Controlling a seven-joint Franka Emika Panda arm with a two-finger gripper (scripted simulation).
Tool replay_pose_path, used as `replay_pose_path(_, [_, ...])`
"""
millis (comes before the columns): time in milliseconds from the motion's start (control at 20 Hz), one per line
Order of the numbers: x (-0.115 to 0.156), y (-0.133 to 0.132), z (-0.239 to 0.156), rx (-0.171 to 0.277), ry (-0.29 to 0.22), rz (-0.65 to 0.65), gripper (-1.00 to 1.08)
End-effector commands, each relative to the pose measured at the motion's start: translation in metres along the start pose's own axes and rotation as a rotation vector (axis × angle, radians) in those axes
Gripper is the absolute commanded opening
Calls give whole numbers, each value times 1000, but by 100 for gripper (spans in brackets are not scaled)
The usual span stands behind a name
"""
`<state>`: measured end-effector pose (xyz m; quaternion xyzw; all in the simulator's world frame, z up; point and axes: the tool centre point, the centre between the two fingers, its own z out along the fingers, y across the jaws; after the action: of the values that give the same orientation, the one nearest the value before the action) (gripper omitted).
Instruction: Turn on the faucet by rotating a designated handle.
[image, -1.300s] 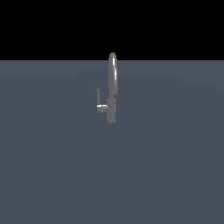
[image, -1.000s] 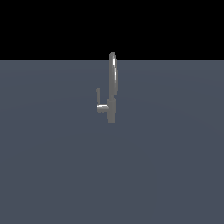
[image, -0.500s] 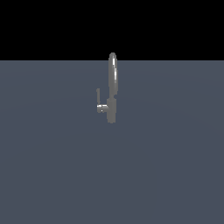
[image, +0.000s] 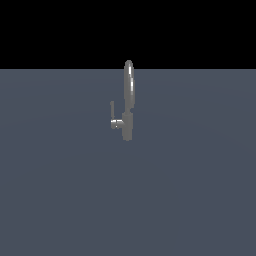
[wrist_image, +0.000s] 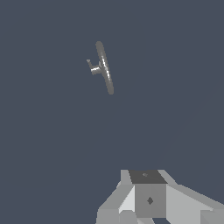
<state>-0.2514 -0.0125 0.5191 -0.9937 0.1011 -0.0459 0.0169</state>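
Note:
The faucet (image: 127, 125) stands alone on the flat grey surface, with a tall narrow looped spout above a thicker cylindrical body. Its handle (image: 112, 108), a thin short lever, points upward from a stubby cylinder on the exterior view's left of the body. In the wrist view the faucet (wrist_image: 105, 68) is seen from above and far off, its handle (wrist_image: 89, 62) to one side. My gripper (wrist_image: 148, 201) shows only as grey blocks at the picture's edge, well apart from the faucet. No arm shows in the exterior view.
A flat grey floor (image: 190, 200) spreads around the faucet, under a black background (image: 128, 30). No other objects show.

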Motion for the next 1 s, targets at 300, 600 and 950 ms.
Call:
replay_pose_path(300, [5, -23, -40, -43, 147, 144, -100])
replay_pose_path(600, [9, -53, -71, -88, 283, 276, -100])
replay_pose_path(950, [20, -96, -91, -145, 429, 416, -100])
